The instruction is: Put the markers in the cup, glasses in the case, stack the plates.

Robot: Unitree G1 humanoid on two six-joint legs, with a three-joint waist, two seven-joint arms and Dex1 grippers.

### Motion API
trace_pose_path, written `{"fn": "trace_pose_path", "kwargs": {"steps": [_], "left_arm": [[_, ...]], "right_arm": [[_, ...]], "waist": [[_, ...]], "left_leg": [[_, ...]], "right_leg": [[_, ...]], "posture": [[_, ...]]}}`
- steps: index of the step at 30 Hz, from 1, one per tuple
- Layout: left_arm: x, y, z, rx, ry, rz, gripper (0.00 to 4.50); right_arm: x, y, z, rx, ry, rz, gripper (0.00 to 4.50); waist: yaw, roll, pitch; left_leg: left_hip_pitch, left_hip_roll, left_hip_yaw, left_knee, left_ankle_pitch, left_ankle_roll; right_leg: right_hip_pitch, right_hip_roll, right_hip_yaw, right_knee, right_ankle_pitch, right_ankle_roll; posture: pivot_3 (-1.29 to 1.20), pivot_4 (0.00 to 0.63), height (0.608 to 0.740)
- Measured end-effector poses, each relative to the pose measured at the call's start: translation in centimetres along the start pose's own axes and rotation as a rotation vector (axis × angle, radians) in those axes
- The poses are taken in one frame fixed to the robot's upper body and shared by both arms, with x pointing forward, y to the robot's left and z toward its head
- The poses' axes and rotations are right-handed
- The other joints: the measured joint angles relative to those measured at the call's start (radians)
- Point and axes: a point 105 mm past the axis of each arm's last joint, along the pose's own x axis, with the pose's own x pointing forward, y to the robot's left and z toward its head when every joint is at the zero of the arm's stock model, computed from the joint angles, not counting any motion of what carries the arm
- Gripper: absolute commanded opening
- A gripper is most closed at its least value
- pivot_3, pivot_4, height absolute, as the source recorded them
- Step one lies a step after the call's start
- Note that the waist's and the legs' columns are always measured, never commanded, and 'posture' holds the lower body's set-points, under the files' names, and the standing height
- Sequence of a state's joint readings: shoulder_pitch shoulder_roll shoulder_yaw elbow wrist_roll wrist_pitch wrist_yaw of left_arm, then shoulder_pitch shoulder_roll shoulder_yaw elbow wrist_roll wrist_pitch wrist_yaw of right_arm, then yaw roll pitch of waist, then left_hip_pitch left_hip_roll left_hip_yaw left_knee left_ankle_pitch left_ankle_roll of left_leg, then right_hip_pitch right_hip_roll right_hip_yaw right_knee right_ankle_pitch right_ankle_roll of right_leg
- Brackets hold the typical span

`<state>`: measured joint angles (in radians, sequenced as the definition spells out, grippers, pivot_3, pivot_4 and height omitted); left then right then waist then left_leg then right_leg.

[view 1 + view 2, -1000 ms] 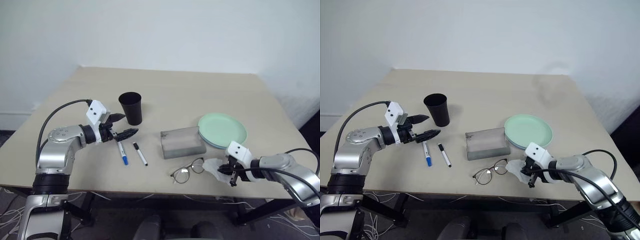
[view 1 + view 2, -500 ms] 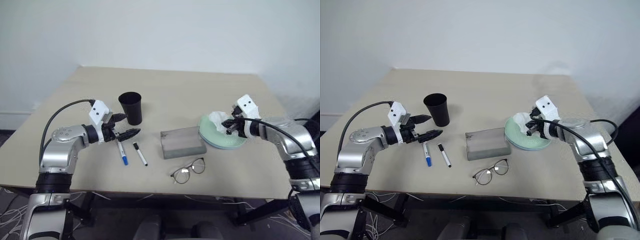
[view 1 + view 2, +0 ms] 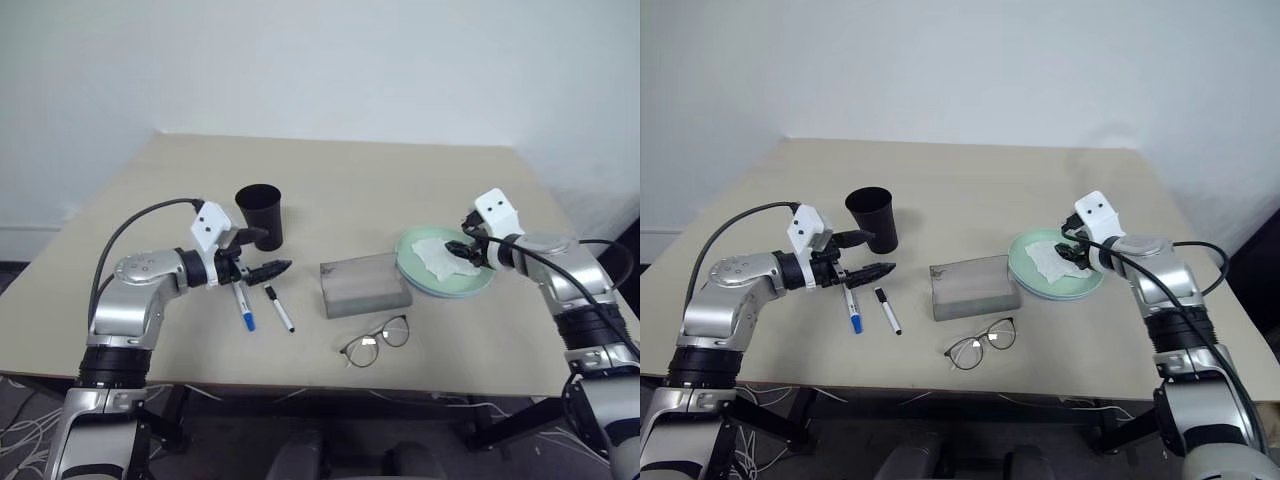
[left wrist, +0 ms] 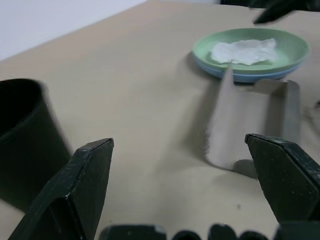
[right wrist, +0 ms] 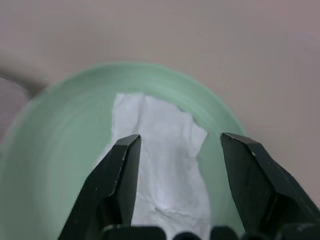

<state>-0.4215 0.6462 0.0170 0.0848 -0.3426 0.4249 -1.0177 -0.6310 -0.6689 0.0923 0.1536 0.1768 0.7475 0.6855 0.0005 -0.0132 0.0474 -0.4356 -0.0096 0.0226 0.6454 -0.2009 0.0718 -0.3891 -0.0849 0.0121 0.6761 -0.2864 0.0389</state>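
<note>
Two markers (image 3: 259, 306) lie flat on the table (image 3: 340, 180), side by side just in front of the cup (image 3: 261, 215): blue-capped one nearer the left gripper (image 3: 262, 255), black-capped one beside it toward the case (image 3: 365, 284). Left gripper's fingers spread wide, empty, hovering just above the markers' upper ends. Markers look light, stiff, smooth and round, likely to roll or slip; best pinched across the barrel near mid-length, then tipped upright over the cup. Cup looks light plastic, could tip if bumped.

Plates (image 3: 447, 262) already stacked, mint on blue, right of the case and touching it or nearly so. Crumpled white tissue (image 5: 159, 165) sits in the top plate. Right gripper (image 5: 180, 150) fingers apart over the tissue, nothing clamped between them.

Glasses (image 3: 376, 341) lie on the table in front of the case, close to it. Thin wire frame, fragile, lenses smudge; probably grab at the bridge or a temple hinge, gently. Case looks open, rigid box; no lid needs opening first.
</note>
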Motion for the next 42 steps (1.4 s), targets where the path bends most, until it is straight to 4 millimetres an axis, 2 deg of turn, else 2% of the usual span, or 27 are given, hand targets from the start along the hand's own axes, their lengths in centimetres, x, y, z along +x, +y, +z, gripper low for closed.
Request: {"fn": "trace_pose_path", "kwargs": {"steps": [4, 8, 10, 11, 16, 24, 29, 36, 42], "left_arm": [[1.3, -3.6, -0.2, -0.077, 0.015, -0.171, 4.5], [2.3, -5.8, -0.3, -0.079, 0.059, -0.284, 4.5], [2.7, -6.6, -0.7, -0.086, 0.083, -0.331, 4.5], [2.9, -7.0, -0.9, -0.091, 0.096, -0.354, 4.5], [4.8, -8.6, -0.6, -0.078, 0.117, -0.435, 4.5], [6.8, -10.6, -1.1, -0.116, 0.187, -0.535, 4.5], [8.5, -12.1, -1.4, -0.204, 0.243, -0.607, 4.5], [10.0, -12.6, -1.0, -0.279, 0.29, -0.642, 4.5], [10.5, -12.8, -1.7, -0.307, 0.348, -0.669, 4.5]], "right_arm": [[-2.7, 3.1, 0.6, -0.032, -0.055, 0.191, 2.64], [-4.7, 5.1, 0.5, -0.037, -0.075, 0.328, 3.51], [-5.6, 5.5, 0.6, -0.036, -0.085, 0.37, 4.26], [-5.8, 5.6, 0.7, -0.037, -0.092, 0.382, 4.46], [-6.4, 5.7, 1.4, -0.065, -0.113, 0.375, 4.46], [-6.4, 6.1, 0.9, -0.068, -0.105, 0.358, 4.46], [-6.5, 6.6, 1.1, -0.074, -0.116, 0.362, 4.46], [-6.4, 6.8, 0.4, -0.061, -0.098, 0.344, 4.46], [-6.3, 6.7, 0.2, -0.055, -0.094, 0.327, 4.46]], "waist": [[0.0, 0.0, 0.0], [0.001, 0.0, 0.0], [0.001, 0.0, 0.0], [0.001, 0.0, 0.0], [0.006, 0.0, 0.0], [0.006, 0.0, 0.0], [0.008, 0.0, 0.0], [0.007, 0.0, 0.0], [0.007, 0.0, 0.0]], "left_leg": [[0.0, 0.001, -0.001, 0.001, 0.0, 0.0], [0.002, 0.001, 0.0, 0.003, 0.0, 0.001], [0.002, 0.001, 0.0, 0.003, 0.0, 0.002], [0.002, 0.001, 0.0, 0.004, 0.0, 0.002], [0.002, 0.001, -0.001, 0.004, 0.0, 0.002], [0.001, 0.001, -0.001, 0.004, 0.0, 0.002], [0.001, 0.001, -0.002, 0.006, 0.0, 0.003], [0.001, 0.001, -0.002, 0.006, 0.0, 0.003], [0.001, 0.001, -0.002, 0.007, 0.0, 0.004]], "right_leg": [[0.001, 0.0, 0.0, 0.0, 0.0, 0.0], [0.003, 0.0, 0.0, 0.0, 0.0, 0.0], [0.004, 0.0, 0.0, 0.0, 0.0, 0.0], [0.004, -0.001, 0.0, 0.0, 0.0, 0.0], [0.005, -0.001, 0.002, -0.001, 0.0, 0.0], [0.004, -0.001, 0.002, -0.001, 0.0, 0.0], [0.005, -0.001, 0.001, -0.001, 0.0, 0.0], [0.005, 0.0, 0.0, -0.001, 0.0, 0.0], [0.005, 0.0, 0.0, -0.001, 0.0, 0.0]], "posture": [[0.0, 0.0, 0.725], [0.0, 0.0, 0.725], [0.0, 0.0, 0.725], [0.0, 0.0, 0.725], [0.0, 0.0, 0.725], [0.0, 0.0, 0.725], [0.0, 0.0, 0.725], [0.0, 0.0, 0.725], [0.0, 0.0, 0.725]]}}
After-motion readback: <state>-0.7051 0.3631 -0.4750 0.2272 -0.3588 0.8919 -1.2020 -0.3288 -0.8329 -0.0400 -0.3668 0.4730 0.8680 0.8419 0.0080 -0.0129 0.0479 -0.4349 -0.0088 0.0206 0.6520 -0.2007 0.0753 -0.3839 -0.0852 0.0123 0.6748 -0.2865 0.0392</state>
